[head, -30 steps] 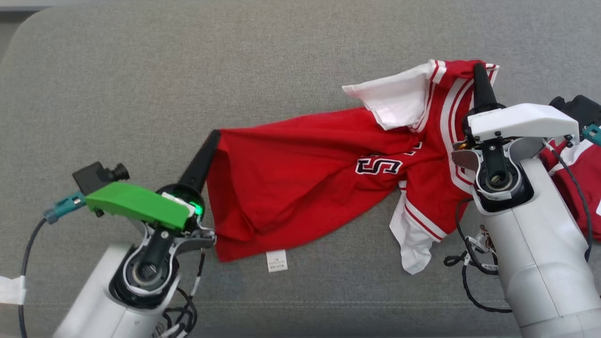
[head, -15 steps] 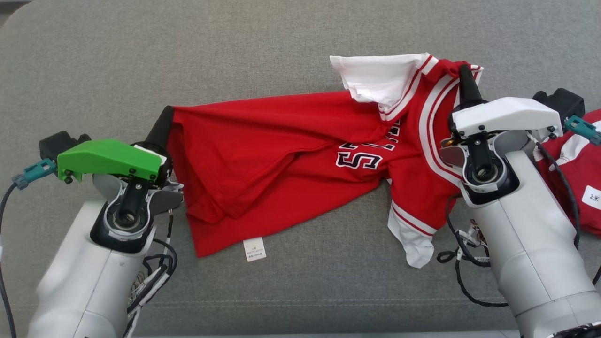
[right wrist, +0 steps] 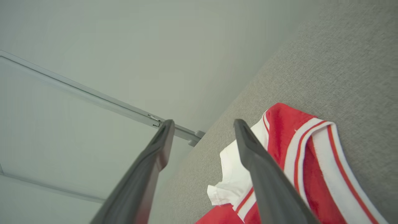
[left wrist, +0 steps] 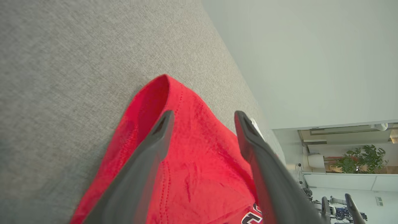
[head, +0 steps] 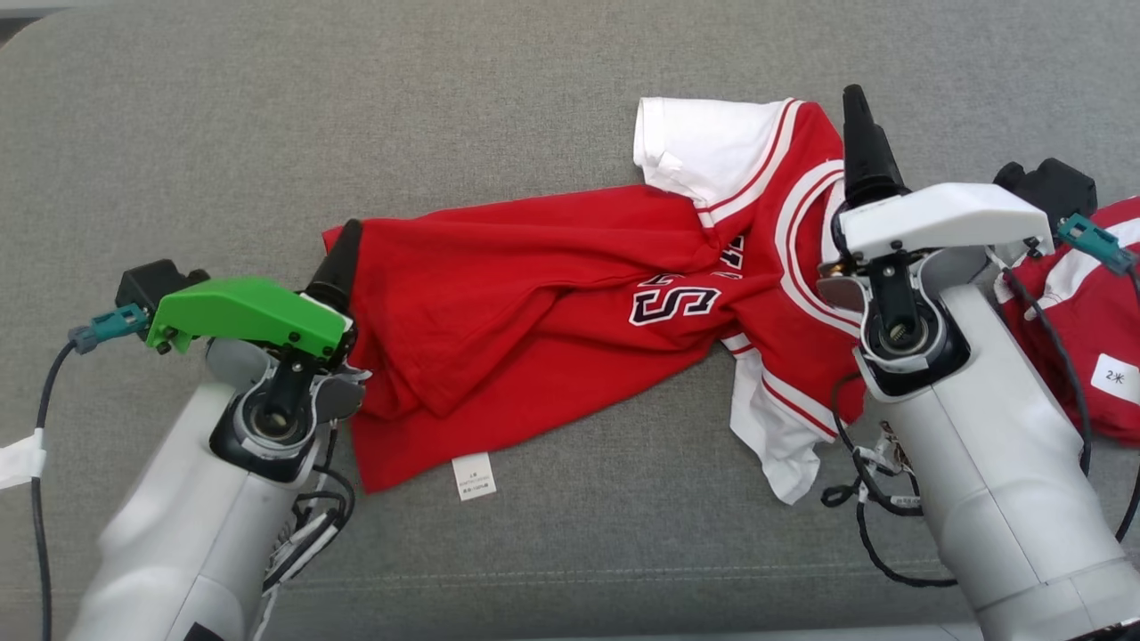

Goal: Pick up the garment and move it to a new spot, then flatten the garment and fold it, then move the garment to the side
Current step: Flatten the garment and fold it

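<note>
The garment (head: 534, 294) is a red jersey with white sleeves and a dark number, lying rumpled and stretched sideways across the grey fabric surface (head: 267, 116). My left gripper (head: 343, 258) is at its left hem corner. In the left wrist view that gripper (left wrist: 202, 116) stands open, with the red hem (left wrist: 192, 155) lying slack under and between the fingers. My right gripper (head: 857, 120) is at the collar end. In the right wrist view it (right wrist: 202, 124) is open with nothing between its fingers, and the collar and white sleeve (right wrist: 295, 149) lie just beside it.
A second red and white garment (head: 1091, 312) with a white tag (head: 1113, 378) lies at the far right, behind my right forearm. A white care label (head: 472, 476) sticks out of the jersey's lower hem. Bare grey fabric stretches above and to the left.
Both grippers were shut on the jersey's ends and have opened. The cloth has dropped and slackened onto the surface. The head camera has also shifted.
</note>
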